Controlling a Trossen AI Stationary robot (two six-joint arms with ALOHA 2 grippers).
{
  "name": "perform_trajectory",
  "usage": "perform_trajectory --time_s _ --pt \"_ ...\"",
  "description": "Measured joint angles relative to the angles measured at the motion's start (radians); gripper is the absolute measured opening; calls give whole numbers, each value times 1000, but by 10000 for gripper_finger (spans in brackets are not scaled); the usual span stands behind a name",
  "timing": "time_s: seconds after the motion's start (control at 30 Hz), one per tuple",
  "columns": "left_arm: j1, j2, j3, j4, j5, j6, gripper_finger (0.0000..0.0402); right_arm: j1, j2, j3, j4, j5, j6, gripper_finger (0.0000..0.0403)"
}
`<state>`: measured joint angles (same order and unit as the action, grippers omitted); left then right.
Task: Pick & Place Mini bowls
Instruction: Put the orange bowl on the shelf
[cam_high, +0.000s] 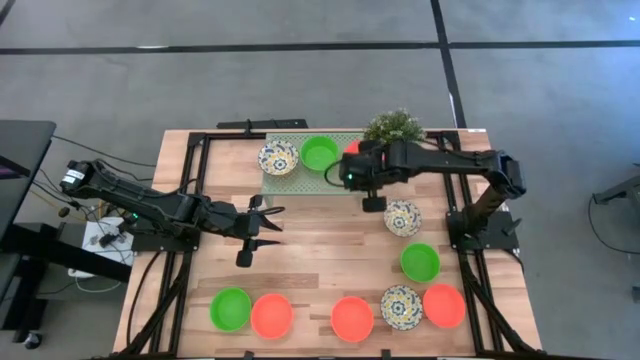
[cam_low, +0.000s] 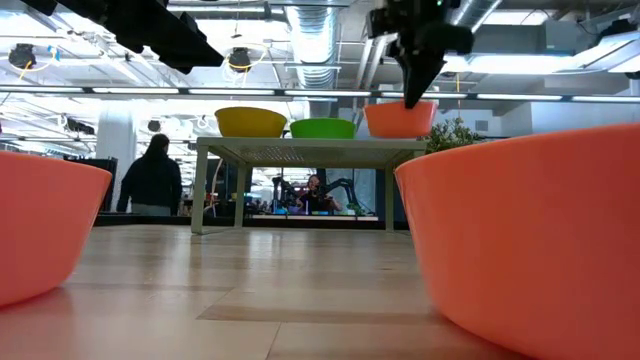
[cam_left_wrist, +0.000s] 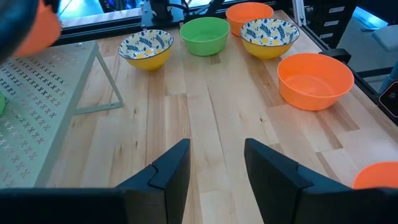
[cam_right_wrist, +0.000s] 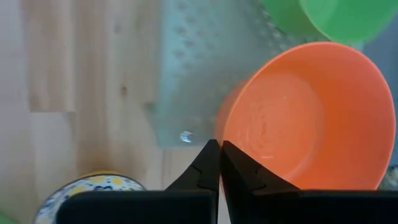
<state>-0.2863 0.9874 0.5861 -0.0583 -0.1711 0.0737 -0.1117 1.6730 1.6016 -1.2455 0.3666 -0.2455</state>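
One red-orange bowl (cam_right_wrist: 311, 118), seemingly light, rigid and slick-walled, is held above the perforated shelf (cam_right_wrist: 199, 68) beside the green bowl (cam_high: 320, 153), the right gripper (cam_right_wrist: 219, 163) pinching its thin rim with jaws nearly closed, while the left gripper (cam_left_wrist: 216, 168) is waiting part-open

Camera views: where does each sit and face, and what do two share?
High view: overhead, straight down on the wooden table; both arms show.
Low view: table-top height, level toward the raised perforated shelf; right gripper enters from above.
Left wrist view: forward over the table; open left gripper shows.
Right wrist view: faces down; right gripper shut on the round red-orange bowl.
Shared: low and right wrist views show that bowl.
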Motion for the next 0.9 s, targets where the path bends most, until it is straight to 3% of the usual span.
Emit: perform_trajectory --time_s 0.13,0.37,0.9 --pt "0 0 0 0 0 0 153 -55 0 0 8 -4 0 1" --pt "0 0 0 0 0 0 153 -101 0 -2 75 -133 -70 1" --pt "0 0 0 0 0 0 153 -101 0 -3 115 -138 -79 1"
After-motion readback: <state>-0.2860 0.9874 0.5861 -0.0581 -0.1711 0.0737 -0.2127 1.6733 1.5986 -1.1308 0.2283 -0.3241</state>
